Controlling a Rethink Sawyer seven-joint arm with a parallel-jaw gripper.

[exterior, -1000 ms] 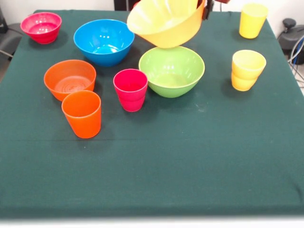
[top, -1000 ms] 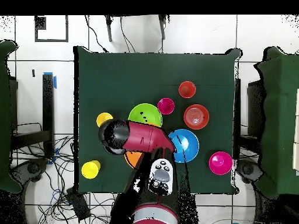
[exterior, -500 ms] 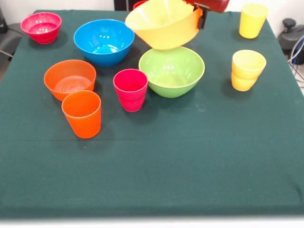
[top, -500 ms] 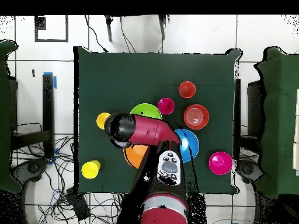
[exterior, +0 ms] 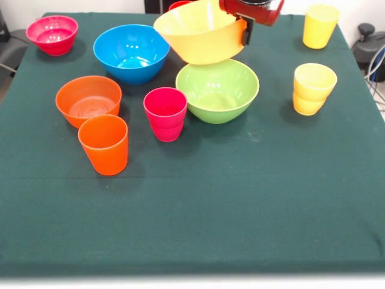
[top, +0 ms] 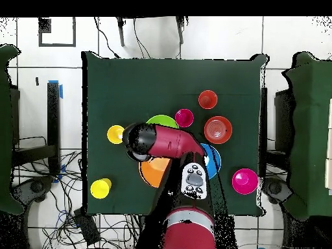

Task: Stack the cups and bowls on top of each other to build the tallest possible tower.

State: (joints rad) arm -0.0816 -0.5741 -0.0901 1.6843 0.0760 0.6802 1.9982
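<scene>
My gripper (exterior: 243, 31) is shut on the rim of the very large yellow bowl (exterior: 195, 31) and holds it tilted in the air, just above the far edge of the green bowl (exterior: 218, 90). In the overhead view the red arm (top: 170, 144) covers the gripper, and the held bowl (top: 154, 172) shows under it beside the green bowl (top: 162, 121). On the cloth stand a blue bowl (exterior: 131, 53), an orange bowl (exterior: 88, 99), a magenta-pink bowl (exterior: 53, 34), an orange cup (exterior: 104, 144), a magenta-pink cup (exterior: 165, 113) and two yellow cups (exterior: 313, 88) (exterior: 319, 25).
The table carries a dark green cloth (exterior: 240, 198). A red object (exterior: 179, 5) shows partly behind the held bowl at the far edge. Cables and table frames lie around the table in the overhead view.
The arm has swung the yellow bowl a little to the left in the front view, over the green bowl's far edge. The other bowls and cups have not moved.
</scene>
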